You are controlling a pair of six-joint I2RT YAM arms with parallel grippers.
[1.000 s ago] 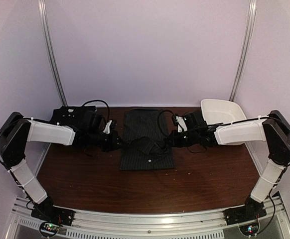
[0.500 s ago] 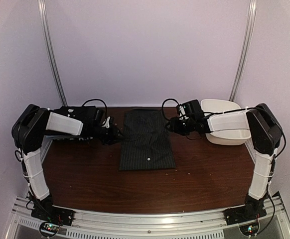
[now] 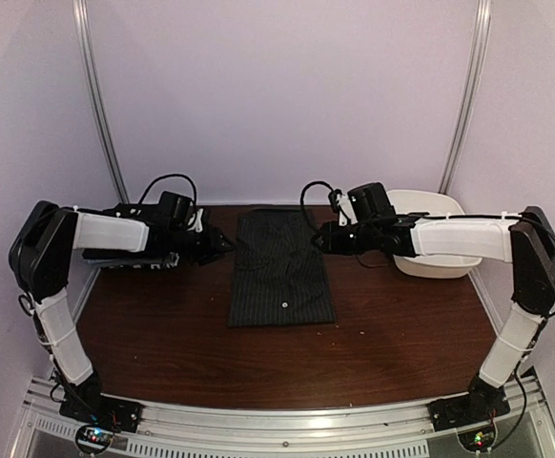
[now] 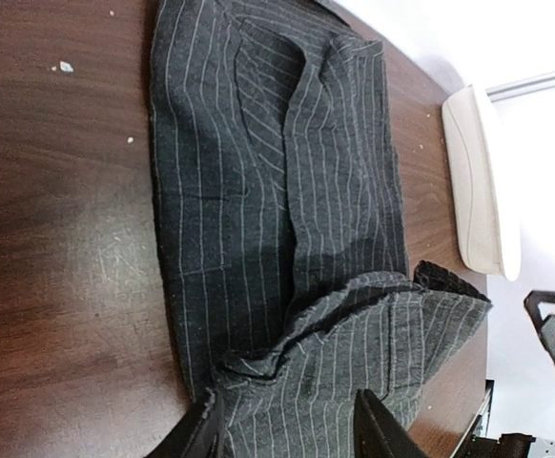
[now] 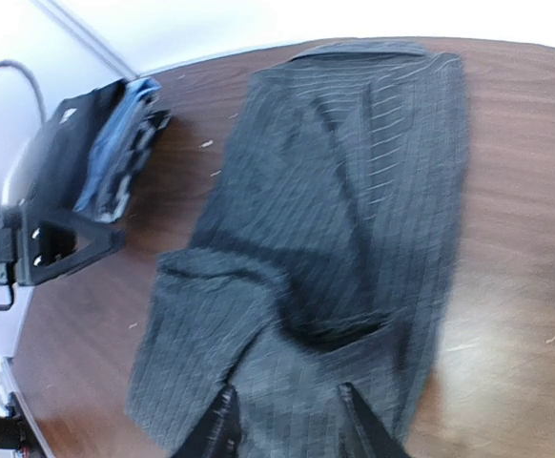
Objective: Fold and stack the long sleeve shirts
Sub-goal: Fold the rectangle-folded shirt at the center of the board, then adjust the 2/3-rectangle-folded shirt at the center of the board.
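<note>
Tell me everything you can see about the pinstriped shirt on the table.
The pinstriped shirt is charcoal cloth with fine pale stripes, folded into a long narrow rectangle lying flat on the dark wooden table. One small white button shows near its near end. Its upper layers overlap in loose, rumpled folds. The open left tool and right tool flank its far end.

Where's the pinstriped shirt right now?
In the top view the pinstriped shirt lies flat mid-table, between the left gripper and the right gripper; the white tub sits to its right, toward the back.
</note>
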